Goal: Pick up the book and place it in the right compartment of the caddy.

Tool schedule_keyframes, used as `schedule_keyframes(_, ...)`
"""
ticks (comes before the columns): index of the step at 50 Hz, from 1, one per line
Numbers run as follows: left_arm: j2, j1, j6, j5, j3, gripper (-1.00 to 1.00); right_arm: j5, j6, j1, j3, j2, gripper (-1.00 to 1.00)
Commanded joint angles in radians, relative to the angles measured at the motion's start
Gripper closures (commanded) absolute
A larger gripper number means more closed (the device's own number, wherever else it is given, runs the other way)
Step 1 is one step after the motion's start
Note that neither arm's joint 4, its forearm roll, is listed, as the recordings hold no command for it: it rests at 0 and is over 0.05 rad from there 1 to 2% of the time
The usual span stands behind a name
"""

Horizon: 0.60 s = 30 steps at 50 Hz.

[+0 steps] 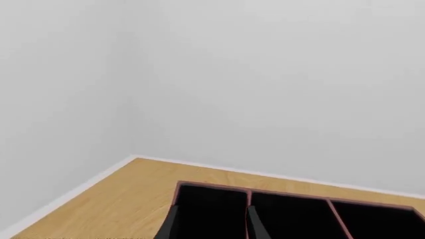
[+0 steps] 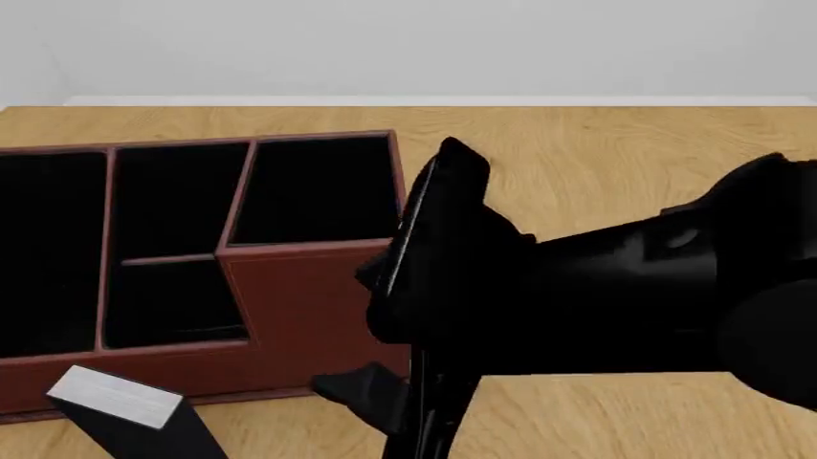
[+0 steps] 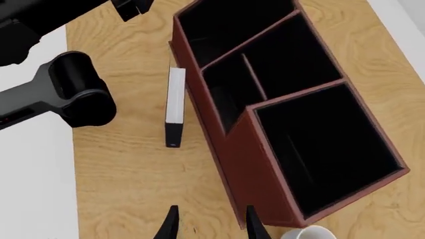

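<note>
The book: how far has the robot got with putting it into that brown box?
Nothing looks done yet. The book sits on the table beside the caddy, and the right compartment shows only its black lining. In hand: the right gripper hangs open by the caddy's tall end, holding nothing. Left to do: grasp the book, lift it and lower it in.

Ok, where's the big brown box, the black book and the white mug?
Reddish-brown leather-look caddy (image 3: 256, 164), right wrist view, tall front wall.
Upright black book (image 3: 176, 94), right wrist view, white page edge.
White mug (image 3: 309, 233), right wrist view, rim.
</note>
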State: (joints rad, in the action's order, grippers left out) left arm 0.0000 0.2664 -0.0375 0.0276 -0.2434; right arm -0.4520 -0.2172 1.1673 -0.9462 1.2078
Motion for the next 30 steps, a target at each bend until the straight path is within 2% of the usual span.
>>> schedule_keyframes(1,0.000,0.022,-0.022,-0.022,0.018,-1.00,-0.017,0.021,0.035,-0.112,0.136,-1.00)
schedule_keyframes(7,0.000,0.032,-0.035,-0.029,0.023,-1.00,-0.041,0.049,0.072,-0.193,0.220,-1.00)
schedule_keyframes(9,0.000,0.032,-0.033,-0.032,0.023,-1.00,-0.042,0.035,0.079,-0.212,0.246,-1.00)
schedule_keyframes(10,0.000,0.034,-0.036,-0.034,0.024,-1.00,-0.048,0.047,0.086,-0.228,0.256,-1.00)
schedule_keyframes(15,0.000,0.040,-0.041,-0.047,0.038,-1.00,-0.058,0.034,0.102,-0.281,0.313,-1.00)
schedule_keyframes(17,0.000,0.039,-0.041,-0.051,0.043,-1.00,-0.070,0.058,0.107,-0.314,0.331,-1.00)
schedule_keyframes(19,0.000,0.039,-0.041,-0.051,0.044,-1.00,-0.070,0.045,0.103,-0.317,0.337,-1.00)
schedule_keyframes(20,0.000,0.040,-0.042,-0.052,0.045,-1.00,-0.085,0.083,0.111,-0.347,0.352,-1.00)
schedule_keyframes(23,0.000,0.044,-0.043,-0.052,0.046,-1.00,-0.087,0.068,0.108,-0.360,0.370,-1.00)
schedule_keyframes(28,0.000,0.046,-0.043,-0.054,0.047,-1.00,-0.084,0.102,0.127,-0.390,0.411,-1.00)
schedule_keyframes(30,0.000,0.047,-0.045,-0.054,0.048,-1.00,-0.076,0.095,0.123,-0.391,0.422,-1.00)
